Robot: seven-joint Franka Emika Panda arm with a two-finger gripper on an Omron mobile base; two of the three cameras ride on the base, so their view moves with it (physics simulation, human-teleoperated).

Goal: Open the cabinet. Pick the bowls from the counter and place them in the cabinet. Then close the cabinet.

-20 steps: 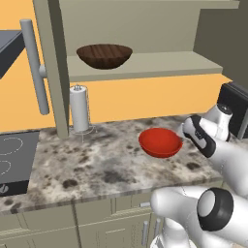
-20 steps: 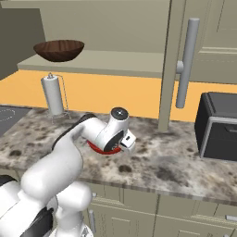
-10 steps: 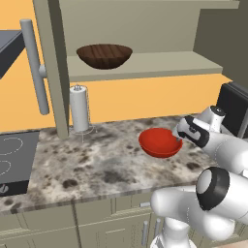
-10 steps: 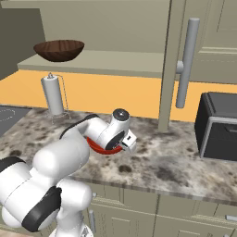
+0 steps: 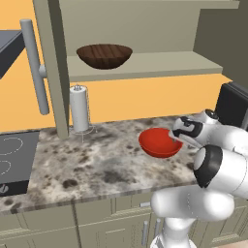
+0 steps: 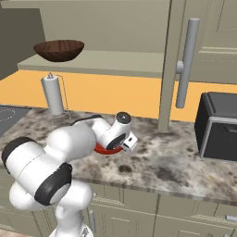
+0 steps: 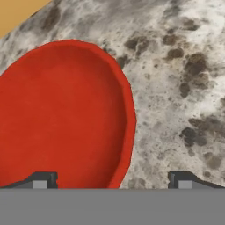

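Note:
The glossy red bowl [image 5: 159,143] rests on the speckled counter [image 5: 101,167], right of centre. My gripper [image 5: 176,136] is at its right rim and stands open. In the hand view the fingertips [image 7: 42,179] straddle that rim, one over the red bowl [image 7: 61,114] and the other over bare granite. From the right base view my hand hides most of the red bowl [image 6: 106,149]. The brown wood-grain bowl [image 5: 104,55] sits on the inner shelf [image 5: 164,63] of the cabinet, whose two doors stand open with bar handles [image 5: 35,65] showing.
A paper towel holder [image 5: 79,108] stands at the back of the counter under the left door. The black stovetop [image 5: 10,162] lies at the left end. A black appliance [image 6: 218,126] stands to the right, close behind my arm. Base cabinets run below the edge.
My hand has slid left toward the red bowl until its fingers reach the rim. The bowl has stayed where it was.

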